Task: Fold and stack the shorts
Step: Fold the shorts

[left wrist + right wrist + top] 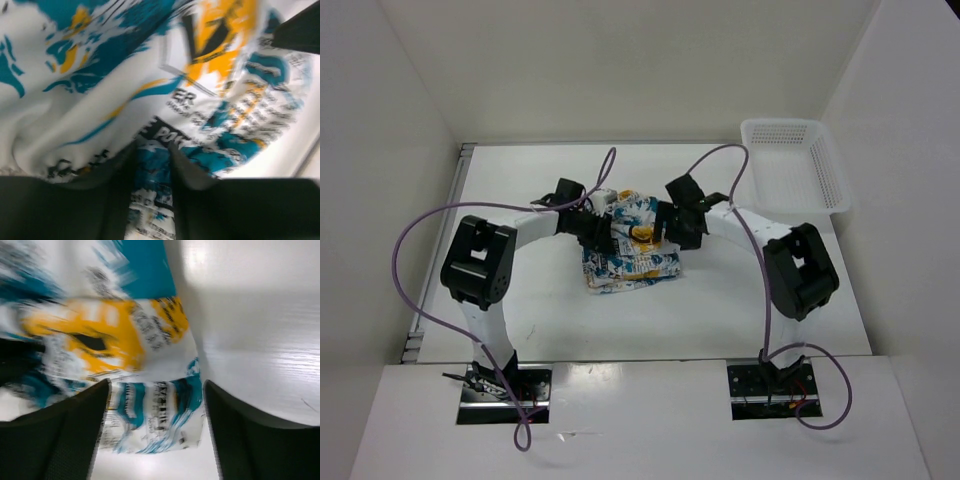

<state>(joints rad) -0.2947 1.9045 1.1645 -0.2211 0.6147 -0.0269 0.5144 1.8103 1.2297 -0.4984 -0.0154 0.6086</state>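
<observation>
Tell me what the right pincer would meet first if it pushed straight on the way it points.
The shorts: the right pincer stands open, and the printed fabric lies straight ahead of it. The view is blurred, so how close is unclear.

A smooth white worktop [520, 200] sits inside a booth of plain white panels: a back wall [640, 70], a left wall [370, 200] and a right wall [910, 150], all bare. A thin grey metal strip [436, 260] runs along the worktop's left edge. A flat white ledge [640, 420] lies at the near side. The light is soft and even, and the right wrist view shows a pale glare on the worktop.
</observation>
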